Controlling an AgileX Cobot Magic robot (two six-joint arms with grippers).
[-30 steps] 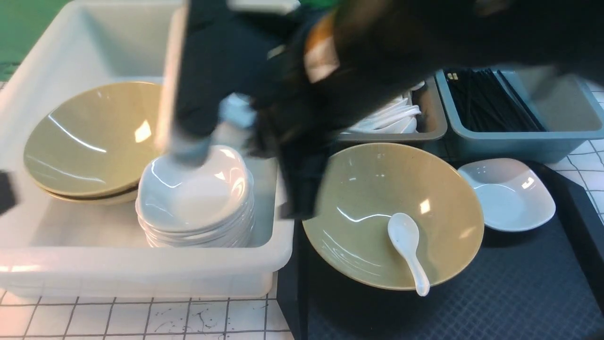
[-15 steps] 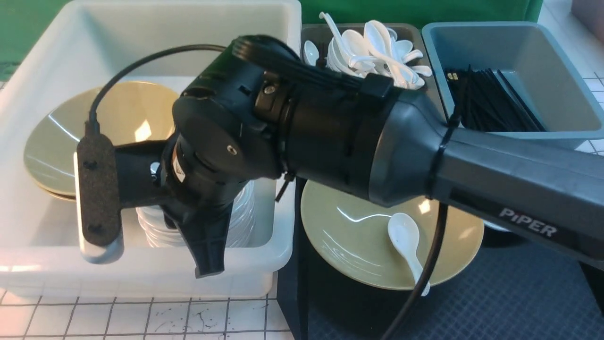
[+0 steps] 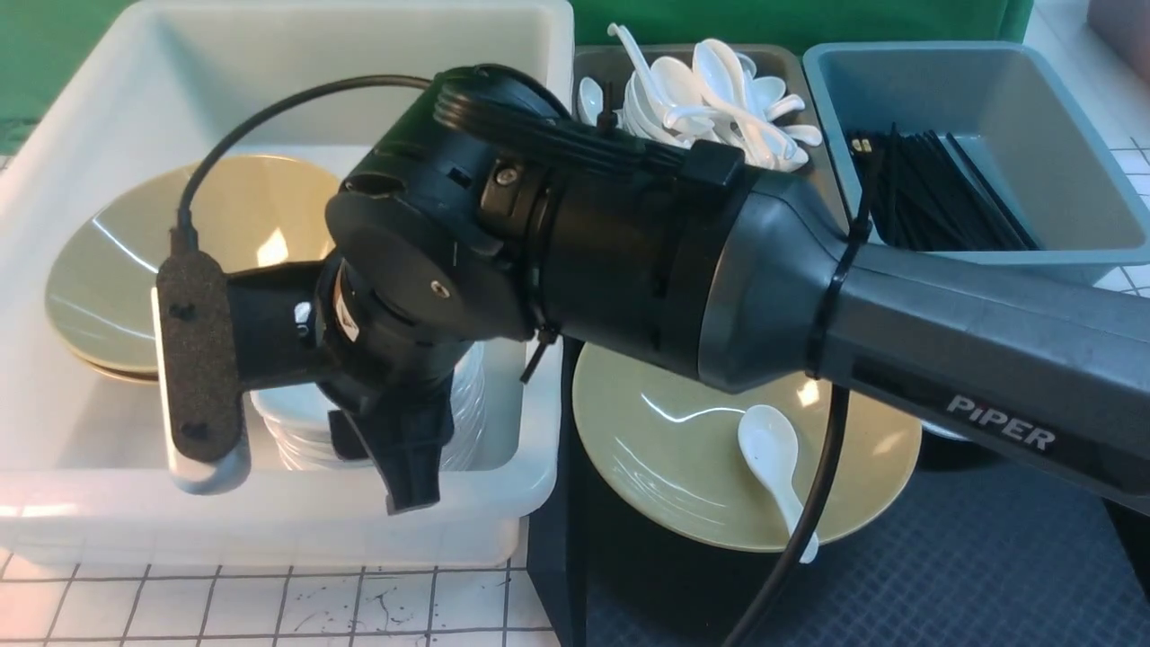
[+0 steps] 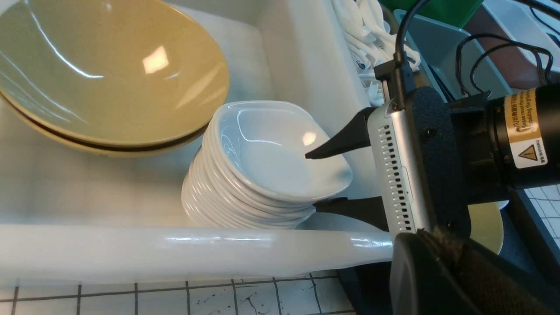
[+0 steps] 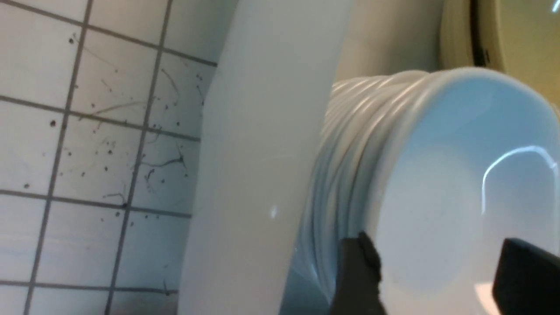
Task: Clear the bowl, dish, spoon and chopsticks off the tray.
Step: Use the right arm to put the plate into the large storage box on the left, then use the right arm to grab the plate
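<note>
The olive-yellow bowl (image 3: 683,449) sits on the black tray (image 3: 988,575) with the white spoon (image 3: 773,458) lying inside it. My right arm reaches across to the white tub (image 3: 269,530). There my right gripper (image 3: 382,458) (image 4: 311,180) (image 5: 435,245) is open, one finger over the hollow of the top white dish (image 4: 271,148) of a stack and the other under its rim. No chopsticks show on the tray. My left gripper is out of sight in the front view.
Two stacked olive bowls (image 3: 135,270) lean in the tub beside the dish stack (image 3: 287,431). Behind the tray stand a grey bin of white spoons (image 3: 710,90) and a blue-grey bin (image 3: 1033,117) with several black chopsticks. The tiled table shows in front.
A second ago the right arm was a blur sweeping over the tub. It has settled at the dish stack, and its jaws have spread apart since half a second ago.
</note>
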